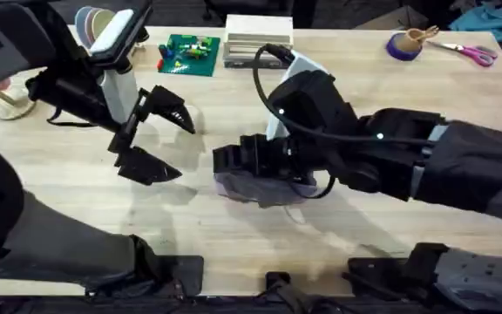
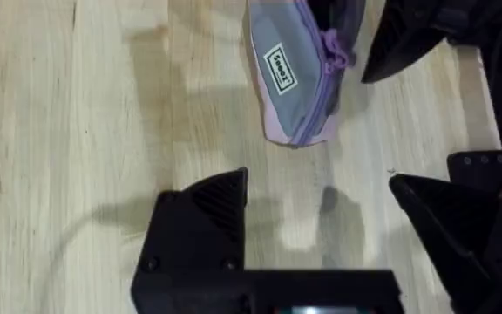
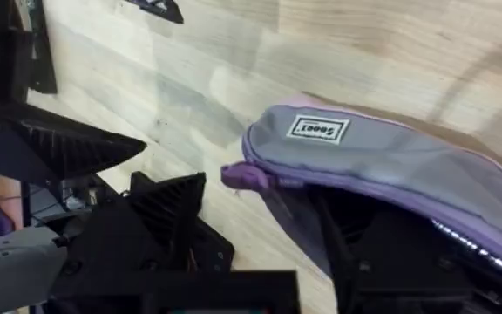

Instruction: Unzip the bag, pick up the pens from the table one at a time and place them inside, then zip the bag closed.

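Observation:
The lavender bag [image 1: 264, 190] lies on the table [image 1: 234, 244] near the middle, partly under my right arm. In the right wrist view the bag [image 3: 390, 153] shows a white label, a purple zipper pull [image 3: 247, 177] and a dark gap along its zipper. My right gripper [image 3: 268, 244] is open, its jaws straddling the bag's end by the pull. My left gripper [image 1: 159, 138] hovers open to the left of the bag, with nothing between its fingers. From the left wrist, the bag [image 2: 290, 74] lies beyond that gripper [image 2: 321, 218]. The pens are out of view.
Along the far edge stand stacked bowls [image 1: 94, 22], a green toy set [image 1: 188, 54], a white box [image 1: 258, 48], a purple roll [image 1: 405, 45] and pink-handled scissors [image 1: 473, 54]. A small wooden object [image 1: 7, 103] sits at the left edge.

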Controlling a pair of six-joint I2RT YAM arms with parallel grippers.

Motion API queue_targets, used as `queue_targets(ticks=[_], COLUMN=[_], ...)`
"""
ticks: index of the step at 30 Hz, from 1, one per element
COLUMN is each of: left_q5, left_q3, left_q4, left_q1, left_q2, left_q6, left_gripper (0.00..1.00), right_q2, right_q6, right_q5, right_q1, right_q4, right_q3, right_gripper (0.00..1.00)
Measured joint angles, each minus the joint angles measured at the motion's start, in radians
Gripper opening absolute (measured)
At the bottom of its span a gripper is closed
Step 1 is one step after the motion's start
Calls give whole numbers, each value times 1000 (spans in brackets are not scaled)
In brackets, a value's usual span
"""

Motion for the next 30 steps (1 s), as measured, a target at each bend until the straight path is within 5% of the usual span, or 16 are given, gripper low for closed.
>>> queue_targets(ticks=[5, 16, 23, 27, 30], left_q5=[-7, -7, -7, -7, -7], left_q3=[0, 0, 0, 0, 0], left_q4=[0, 0, 0, 1, 1], left_q1=[0, 0, 0, 0, 0], left_q2=[0, 0, 0, 0, 0], left_q6=[0, 0, 0, 0, 0], left_gripper=[994, 995, 994, 994, 993], right_q2=[0, -11, -18, -52, -90], right_q6=[1, 3, 3, -7, -18], right_q5=[-1, -6, -6, -6, -6], right_q1=[0, 0, 0, 0, 0], right_q4=[0, 0, -1, -1, -1], right_q3=[0, 0, 0, 0, 0], right_gripper=[652, 281, 242, 51, 32])
